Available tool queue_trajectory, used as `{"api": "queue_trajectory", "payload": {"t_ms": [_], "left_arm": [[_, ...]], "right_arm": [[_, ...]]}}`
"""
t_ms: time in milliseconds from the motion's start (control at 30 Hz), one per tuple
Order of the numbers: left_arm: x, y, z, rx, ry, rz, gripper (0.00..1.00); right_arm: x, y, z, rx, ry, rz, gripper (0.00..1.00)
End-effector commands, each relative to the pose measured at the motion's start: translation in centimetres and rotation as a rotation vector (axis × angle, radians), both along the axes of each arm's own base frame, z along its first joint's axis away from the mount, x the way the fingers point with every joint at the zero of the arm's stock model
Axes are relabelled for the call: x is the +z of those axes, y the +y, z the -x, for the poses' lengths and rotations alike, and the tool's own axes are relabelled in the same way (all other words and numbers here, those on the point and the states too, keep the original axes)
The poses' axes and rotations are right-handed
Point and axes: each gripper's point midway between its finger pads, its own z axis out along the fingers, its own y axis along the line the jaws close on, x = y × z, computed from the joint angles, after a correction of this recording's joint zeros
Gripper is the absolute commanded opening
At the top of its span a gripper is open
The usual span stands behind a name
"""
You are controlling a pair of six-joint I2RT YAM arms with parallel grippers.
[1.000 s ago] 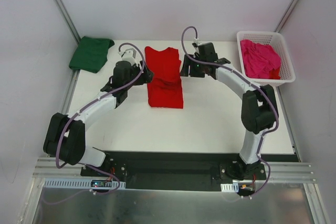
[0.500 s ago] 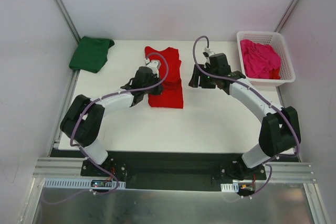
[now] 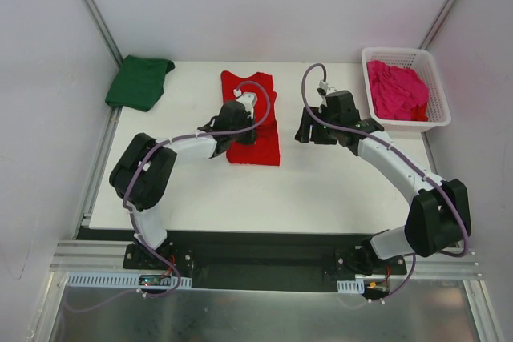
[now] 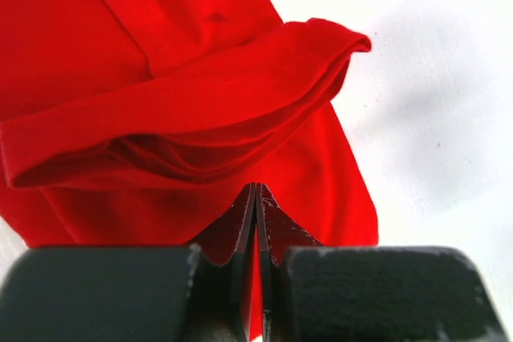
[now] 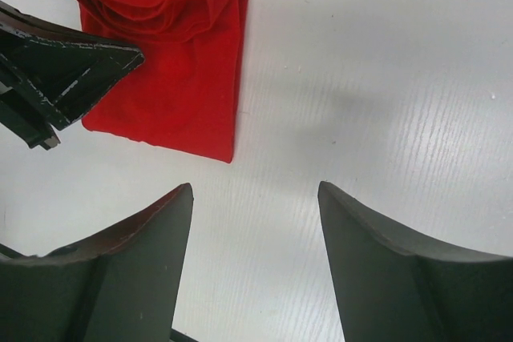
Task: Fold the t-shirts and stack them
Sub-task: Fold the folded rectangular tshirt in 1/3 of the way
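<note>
The red t-shirt (image 3: pixel 258 143) lies folded in a narrow strip at the table's middle, with a rolled fold across it (image 4: pixel 184 118). My left gripper (image 3: pixel 247 129) is over the shirt's left part, shut, fingertips together (image 4: pixel 256 188) just above the cloth and nothing seen between them. To the right of the shirt, over bare table, my right gripper (image 3: pixel 308 130) stands open and empty (image 5: pixel 256 190); the red t-shirt (image 5: pixel 180 78) and the left fingers (image 5: pixel 72 66) show ahead of it. The green t-shirt (image 3: pixel 140 82) lies folded at the back left. The pink t-shirt (image 3: pixel 398 90) is crumpled in the basket.
A white lattice basket (image 3: pixel 405 54) stands at the back right corner. Metal frame posts rise behind the table on both sides. The white table (image 3: pixel 337 182) runs to a black strip at the near edge, where the arm bases stand.
The left gripper has shut and moved right, onto the red t-shirt. The right gripper has drawn off the shirt's right edge, rightward and nearer, still open.
</note>
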Motion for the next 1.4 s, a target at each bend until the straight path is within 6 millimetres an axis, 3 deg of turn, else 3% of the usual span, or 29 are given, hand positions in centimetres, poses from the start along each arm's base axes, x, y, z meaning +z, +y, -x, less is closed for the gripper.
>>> {"api": "queue_trajectory", "payload": {"t_ms": [0,233,567,833,967,1033,1067,1200,1367], "left_arm": [[1.6,-1.1,-1.3,-0.020,-0.062,0.012,0.00],[-0.2,-1.2,-1.7,-0.009,-0.043,-0.013,0.00],[-1.8,-1.5,-4.2,0.027,-0.058,-0.059,0.00],[0.7,-1.6,-5.9,0.038,-0.108,-0.061,0.00],[2.6,-0.4,-8.4,0.087,-0.169,-0.109,0.00],[2.5,0.5,-9.4,0.114,-0.168,-0.140,0.00],[3.5,1.3,-10.8,0.139,-0.184,-0.140,0.00],[3.7,4.1,-13.5,0.206,-0.171,-0.160,0.00],[4.5,6.6,-15.3,0.247,-0.172,-0.184,0.00]], "right_arm": [[0.8,-0.8,0.2,-0.026,-0.027,0.011,0.67],[0.6,-0.9,0.2,-0.022,-0.024,0.027,0.67],[0.4,-1.3,0.6,-0.031,-0.018,0.036,0.67],[-0.1,-1.4,1.0,-0.031,-0.005,0.035,0.67],[-0.4,-1.5,1.4,-0.031,0.003,0.036,0.68],[-0.4,-1.6,1.5,-0.033,0.002,0.035,0.67],[-0.3,-1.6,1.5,-0.035,0.000,0.036,0.67],[-0.4,-2.0,2.0,-0.039,0.005,0.047,0.67],[-0.5,-2.2,2.3,-0.039,0.003,0.044,0.68]]}}
